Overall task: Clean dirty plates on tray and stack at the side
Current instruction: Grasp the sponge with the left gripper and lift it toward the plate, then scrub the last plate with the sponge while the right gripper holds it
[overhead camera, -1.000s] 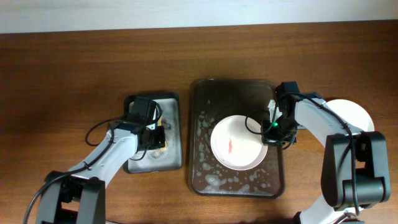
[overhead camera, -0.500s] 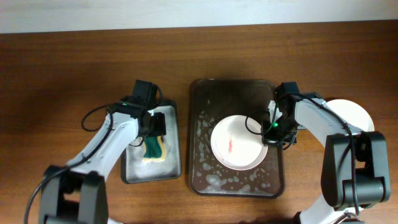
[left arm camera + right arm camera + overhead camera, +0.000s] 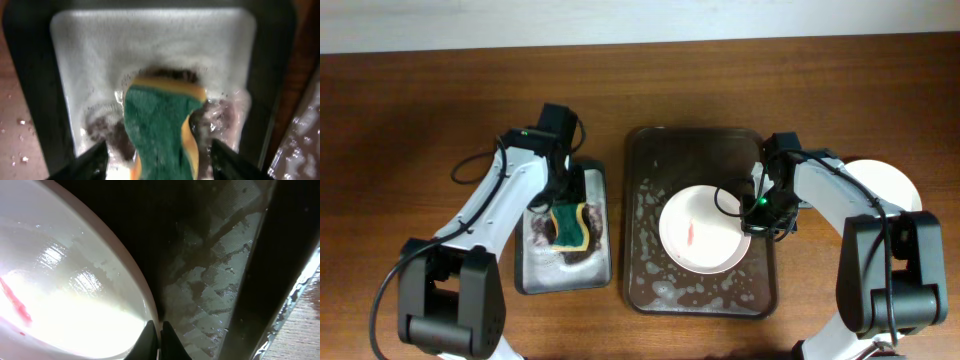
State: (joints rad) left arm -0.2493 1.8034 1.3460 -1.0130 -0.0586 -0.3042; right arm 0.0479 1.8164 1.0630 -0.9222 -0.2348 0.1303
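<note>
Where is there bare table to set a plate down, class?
Free: the wood left of the left arm, and the strip behind both trays. Crowded: the narrow gap between sponge tray and brown tray; the right side, where the right arm and a plate sit.

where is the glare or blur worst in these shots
Right wrist: glare whitens much of the plate, though its red smear shows. Left wrist: the sponge looks soft, close to the lens. Overhead: sharp, evenly lit.
</note>
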